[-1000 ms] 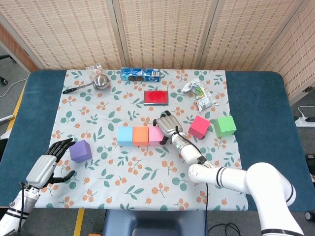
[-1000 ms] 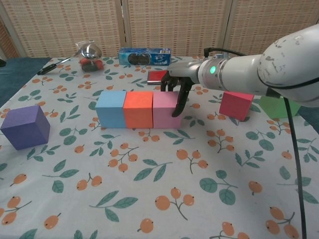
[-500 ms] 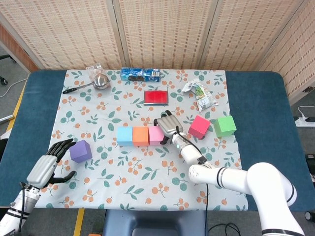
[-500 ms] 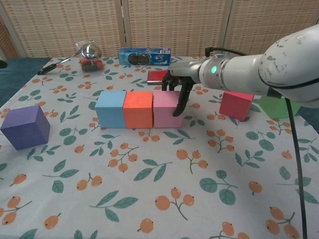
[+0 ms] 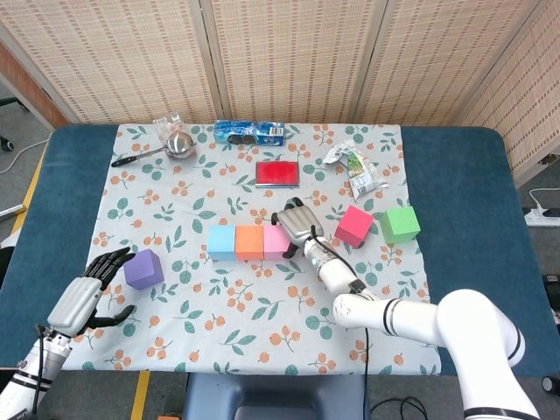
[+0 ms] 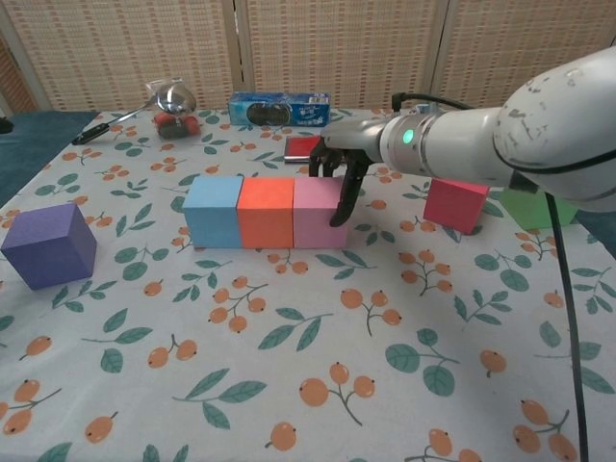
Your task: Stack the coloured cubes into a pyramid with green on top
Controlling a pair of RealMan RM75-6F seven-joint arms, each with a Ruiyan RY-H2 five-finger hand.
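Observation:
Blue (image 5: pixel 221 241), orange (image 5: pixel 249 242) and pink (image 5: pixel 276 241) cubes stand side by side in a row mid-table. My right hand (image 5: pixel 297 225) is at the row's right end, holding the pink cube. In the chest view its fingers (image 6: pixel 343 192) point down and straddle the pink cube (image 6: pixel 316 212). A red cube (image 5: pixel 354 226) and a green cube (image 5: pixel 400 224) sit further right. A purple cube (image 5: pixel 143 268) lies at the front left. My left hand (image 5: pixel 87 293) hovers just left of it, fingers spread and empty.
At the back of the cloth lie a metal ladle (image 5: pixel 175 145), a blue biscuit pack (image 5: pixel 250 132), a red flat box (image 5: pixel 278 173) and a snack wrapper (image 5: pixel 354 166). My right forearm (image 6: pixel 500 144) partly hides the green cube (image 6: pixel 534 209) in the chest view.
My right hand has nudged slightly left against the pink cube, and the three-cube row has shifted a little left. The left hand has barely moved.

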